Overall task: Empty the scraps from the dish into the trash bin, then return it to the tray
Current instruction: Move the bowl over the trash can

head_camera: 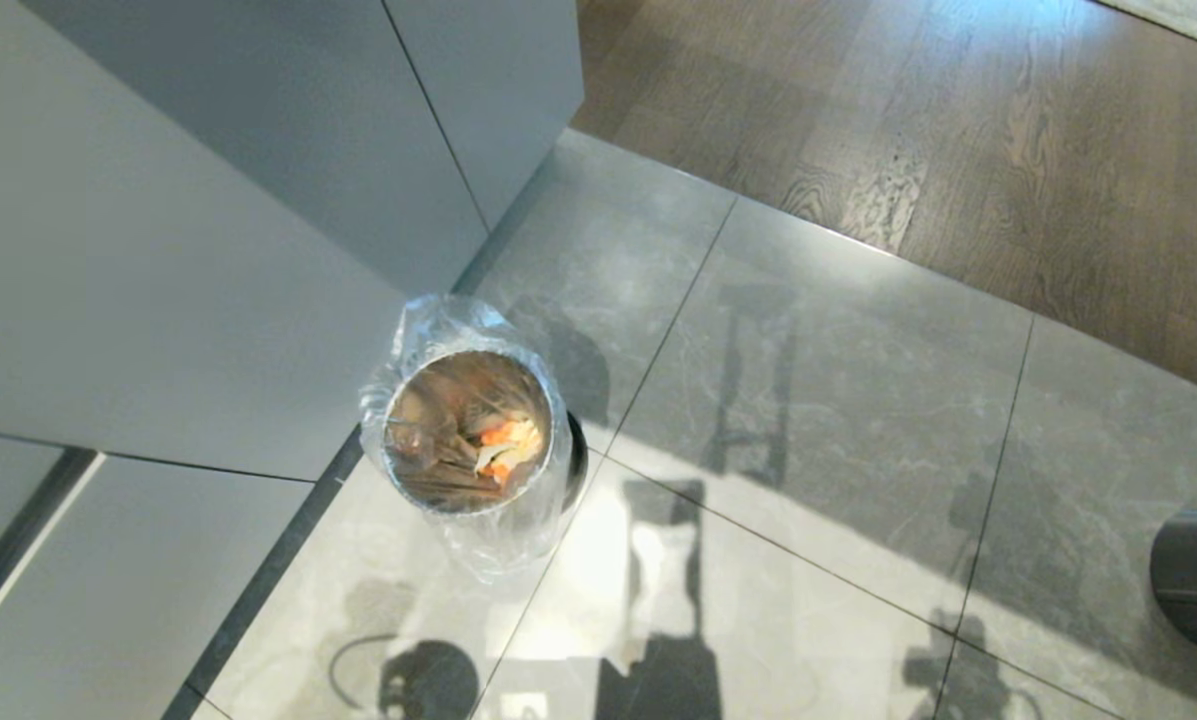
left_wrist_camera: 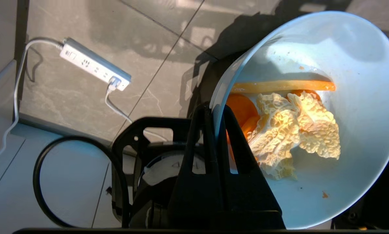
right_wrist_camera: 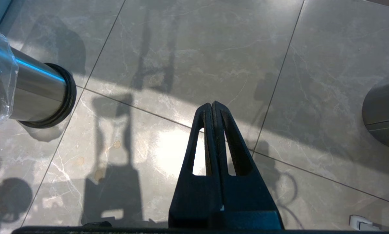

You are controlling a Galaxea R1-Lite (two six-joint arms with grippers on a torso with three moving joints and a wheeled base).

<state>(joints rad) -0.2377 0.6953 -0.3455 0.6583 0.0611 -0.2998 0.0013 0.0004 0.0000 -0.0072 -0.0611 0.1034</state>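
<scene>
In the left wrist view my left gripper [left_wrist_camera: 214,112] is shut on the rim of the dish [left_wrist_camera: 360,97], a pale blue-white bowl held tilted above the floor. The scraps [left_wrist_camera: 295,130], a crinkled pale yellow leaf and orange pieces, lie inside it. The trash bin [head_camera: 470,432], a steel cylinder with a clear bag liner, stands on the grey floor beside a cabinet, with some orange and pale bits inside; its side [right_wrist_camera: 32,94] also shows in the right wrist view. My right gripper [right_wrist_camera: 212,104] hangs shut and empty over the tiles. The tray is out of view. Neither arm shows in the head view.
A grey cabinet [head_camera: 208,230] rises just behind and left of the bin. A darker cylinder bin [head_camera: 1196,578] stands at the right edge. A white power strip [left_wrist_camera: 95,68] with its cable lies on the floor, near a black cable loop [left_wrist_camera: 38,182]. Wooden flooring [head_camera: 958,130] starts farther back.
</scene>
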